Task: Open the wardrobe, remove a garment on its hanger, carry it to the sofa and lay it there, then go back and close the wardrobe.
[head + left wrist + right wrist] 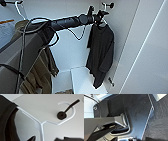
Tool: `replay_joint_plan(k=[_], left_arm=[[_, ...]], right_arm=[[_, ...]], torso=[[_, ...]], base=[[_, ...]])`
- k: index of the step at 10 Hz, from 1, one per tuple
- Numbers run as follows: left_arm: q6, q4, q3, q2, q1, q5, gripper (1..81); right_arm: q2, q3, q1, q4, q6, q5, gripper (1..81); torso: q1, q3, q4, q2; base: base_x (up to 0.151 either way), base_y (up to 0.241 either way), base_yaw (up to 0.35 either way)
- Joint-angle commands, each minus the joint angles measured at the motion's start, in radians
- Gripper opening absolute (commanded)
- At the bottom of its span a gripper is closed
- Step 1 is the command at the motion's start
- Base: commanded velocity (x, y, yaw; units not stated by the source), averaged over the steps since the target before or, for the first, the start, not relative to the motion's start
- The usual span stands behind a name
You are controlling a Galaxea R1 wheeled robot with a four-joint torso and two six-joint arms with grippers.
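The wardrobe (67, 50) stands open, showing its plain white inside. The black garment (100, 50) hangs limp at the right on a thin white hanger (41, 125), whose hook (73, 112) sits over a dark peg (61, 115). My left arm reaches across from the left, and its gripper (99, 15) is right at the hanger's neck, just above the garment's collar. In the left wrist view the left gripper (49, 139) is open, with a dark fingertip (32, 138) on either side of the hanger's stem and black cloth (7, 119) beside it.
An olive-brown jacket (42, 72) hangs at the lower left, behind my arm. Another white hanger (18, 8) is at the top left. A white block (82, 80) sits low inside. The open white door (150, 62) stands at the right. The right wrist view shows my base and grey carpet (160, 121).
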Motion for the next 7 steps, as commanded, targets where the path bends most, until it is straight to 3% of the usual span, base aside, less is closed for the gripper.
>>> replay_joint_plan(k=[1, 7], left_arm=[[-0.002, 0.002, -0.015, 0.028, -0.166, -0.029, 81.1], [-0.002, 0.192, 0.008, 0.048, -0.131, -0.196, 81.1]], right_arm=[[0.005, 0.003, 0.026, 0.007, -0.002, -0.063, 81.1], [0.022, -0.001, 0.001, 0.007, 0.000, -0.063, 81.1]], torso=[[0.000, 0.000, 0.000, 0.000], [0.000, 0.000, 0.000, 0.000]], base=[[0.000, 0.000, 0.000], [0.000, 0.000, 0.000]])
